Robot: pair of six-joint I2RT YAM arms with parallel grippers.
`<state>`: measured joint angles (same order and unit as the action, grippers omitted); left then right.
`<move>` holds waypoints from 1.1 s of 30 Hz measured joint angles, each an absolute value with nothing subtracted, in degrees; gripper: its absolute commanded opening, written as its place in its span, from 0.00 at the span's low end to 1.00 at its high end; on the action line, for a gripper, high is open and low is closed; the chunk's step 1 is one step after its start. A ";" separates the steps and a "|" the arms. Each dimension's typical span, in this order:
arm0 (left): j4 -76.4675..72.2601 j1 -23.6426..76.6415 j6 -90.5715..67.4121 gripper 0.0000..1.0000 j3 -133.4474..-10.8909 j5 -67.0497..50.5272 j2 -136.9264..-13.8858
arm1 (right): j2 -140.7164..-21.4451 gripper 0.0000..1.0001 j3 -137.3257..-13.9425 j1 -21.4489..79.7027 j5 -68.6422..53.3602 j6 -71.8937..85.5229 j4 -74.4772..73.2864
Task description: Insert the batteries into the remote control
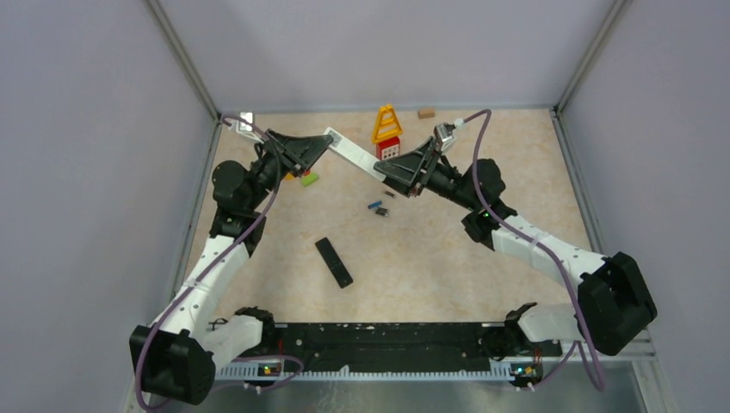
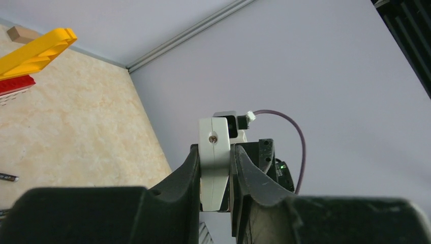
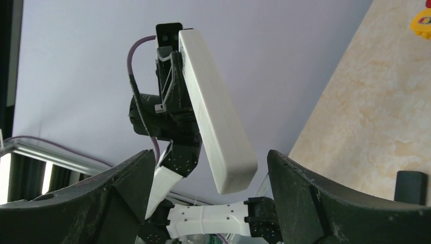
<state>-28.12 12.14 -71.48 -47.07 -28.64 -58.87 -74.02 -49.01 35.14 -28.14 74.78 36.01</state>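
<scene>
**Over mid-table: remote pinched at 1 end, batteries loose below**

Near the bottom of the top view, just above the arm bases, the table [image 1: 482, 275] carries only a black slab [image 1: 333, 262] lying flat left of centre. Whether it is a cover or a second remote I cannot tell. A little higher in the frame the batteries [image 1: 376, 207] lie loose in a small cluster, 1 showing blue. None is loaded yet.

Higher again, the remote [image 1: 355, 156] hangs tilted in the air. The left gripper [image 1: 303, 153] is clamped on its upper-left end, and the left wrist view shows both fingers pressed against the white body. The right gripper [image 3: 211, 162] stands wide apart around the lower-right end, with gaps on both sides and touching nothing.

Risks, as I judge them:
- A 1-end pinch on a long body lets it pivot or slip if a right finger reaches it first while closing.
- A dropped remote would land near the batteries. They are round and would roll off.
- The right arm's cable [image 1: 479, 138] loops high at upper right and could snag on a wide swing.

The lower centre and lower right of the table are open for setting things down. The upper centre is crowded:
- A green piece [image 1: 309, 179] sits near the left gripper.
- A red block [image 1: 388, 146] and a yellow toy [image 1: 386, 122] stand close behind the remote.
- A brown block [image 1: 425, 113] lies by the far wall.

At upper left the left arm is close to the side wall, which leaves it little room to pull back.
</scene>
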 measured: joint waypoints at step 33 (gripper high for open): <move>-27.77 13.13 -69.25 0.38 -46.04 -34.61 -61.56 | -86.63 0.10 -51.22 36.29 -29.41 82.41 52.69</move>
<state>-27.77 13.13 -69.25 -46.04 -34.61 -61.56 -86.63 -51.22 36.29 -29.41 82.41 52.69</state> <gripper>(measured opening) 0.461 0.246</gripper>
